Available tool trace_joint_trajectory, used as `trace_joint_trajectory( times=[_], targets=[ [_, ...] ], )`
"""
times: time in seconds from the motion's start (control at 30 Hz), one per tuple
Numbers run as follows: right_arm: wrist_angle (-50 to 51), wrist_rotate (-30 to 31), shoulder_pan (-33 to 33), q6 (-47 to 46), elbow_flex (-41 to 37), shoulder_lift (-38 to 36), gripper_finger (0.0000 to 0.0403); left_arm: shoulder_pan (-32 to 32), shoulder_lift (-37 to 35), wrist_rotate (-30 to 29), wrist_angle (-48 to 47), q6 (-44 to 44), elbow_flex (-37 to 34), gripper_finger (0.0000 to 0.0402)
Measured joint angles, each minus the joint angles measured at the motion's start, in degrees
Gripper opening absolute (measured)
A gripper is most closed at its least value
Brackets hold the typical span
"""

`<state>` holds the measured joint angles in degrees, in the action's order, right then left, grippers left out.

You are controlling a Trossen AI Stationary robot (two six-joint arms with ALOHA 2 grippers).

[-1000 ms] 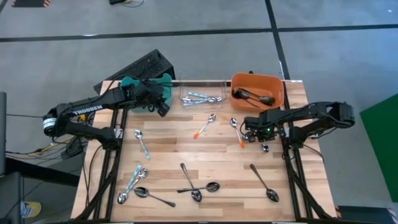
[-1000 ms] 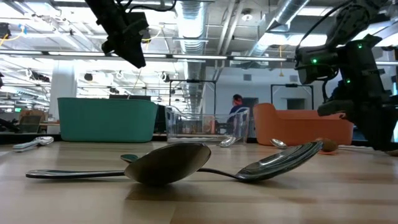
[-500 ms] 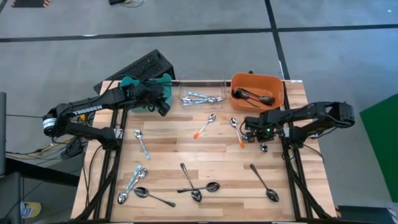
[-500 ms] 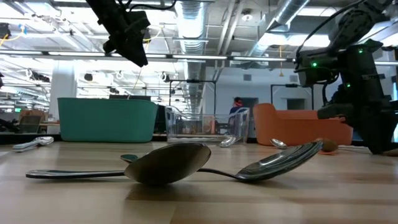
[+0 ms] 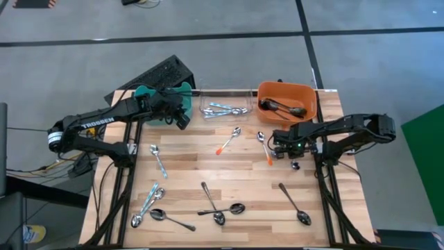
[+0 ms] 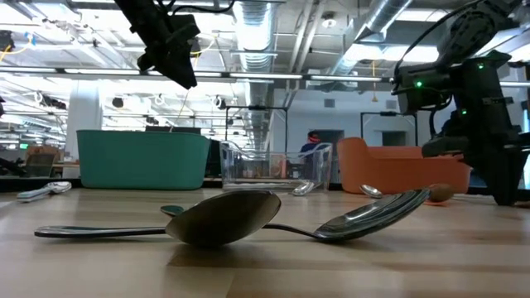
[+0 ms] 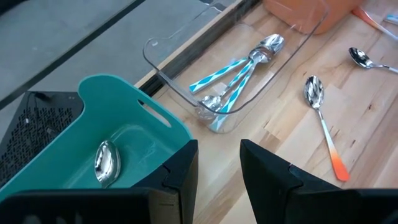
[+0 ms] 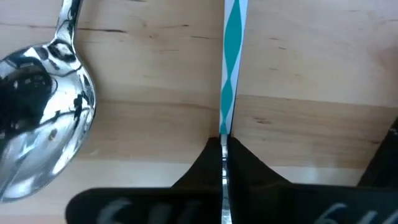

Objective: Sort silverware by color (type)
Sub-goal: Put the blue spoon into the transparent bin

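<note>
Near edge: dark-handled spoons (image 5: pixel 218 210) crossed at centre, another dark spoon (image 5: pixel 295 204) to the right, teal-striped pair (image 5: pixel 148 201) at the near left. Mid-table: lone teal-striped spoon (image 5: pixel 159 160) left, two orange-handled spoons (image 5: pixel 228 140) centre.

Right gripper (image 5: pixel 286 154) down at the table on the right side, near of the orange bin (image 5: pixel 286 100) — fingers (image 8: pixel 249 169) pinched fully together on the thin handle of a teal-striped spoon (image 8: pixel 229 68); a second spoon's shiny bowl (image 8: pixel 41 132) lying just beside it.

Left gripper (image 5: pixel 179 118) held up off the table at the far left, over the near rim of the teal bin (image 7: pixel 149 127) — fingers (image 7: pixel 267 171) part open, nothing between them. One spoon bowl (image 7: pixel 106 162) inside the teal bin.

Far row: clear bin (image 7: pixel 214 121) between teal and orange, holding teal-striped spoons (image 7: pixel 233 74); dark-handled ones (image 5: pixel 281 107) in the orange bin.
</note>
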<state>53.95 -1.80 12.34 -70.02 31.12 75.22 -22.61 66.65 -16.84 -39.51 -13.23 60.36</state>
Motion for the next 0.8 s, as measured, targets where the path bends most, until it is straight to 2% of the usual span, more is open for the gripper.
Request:
trace_joint_trajectory(
  times=[0.33, 0.53, 0.67, 0.8],
  targets=[
    [3.55, 1.91, -2.80, -3.59, 3.24, -7.66, 0.0009, 0.00, 0.00, 0.00, 0.01, 0.13, 0.00, 0.0107],
    [3.18, 6.97, -3.88, -3.13, 9.54, -11.84, 0.0009, 0.00, 0.00, 0.02, 0.01, 0.11, 0.00, 0.0107],
    [1.50, 15.18, -2.59, 2.98, 17.27, -12.92, 0.0009, 0.00, 0.00, 0.00, 0.02, 0.10, 0.00, 0.0107],
    [-4.29, 20.99, 2.17, 14.77, 24.90, -11.52, 0.0009, 0.00, 0.00, -0.01, 0.85, 0.07, 0.00, 0.0107]
  ],
)
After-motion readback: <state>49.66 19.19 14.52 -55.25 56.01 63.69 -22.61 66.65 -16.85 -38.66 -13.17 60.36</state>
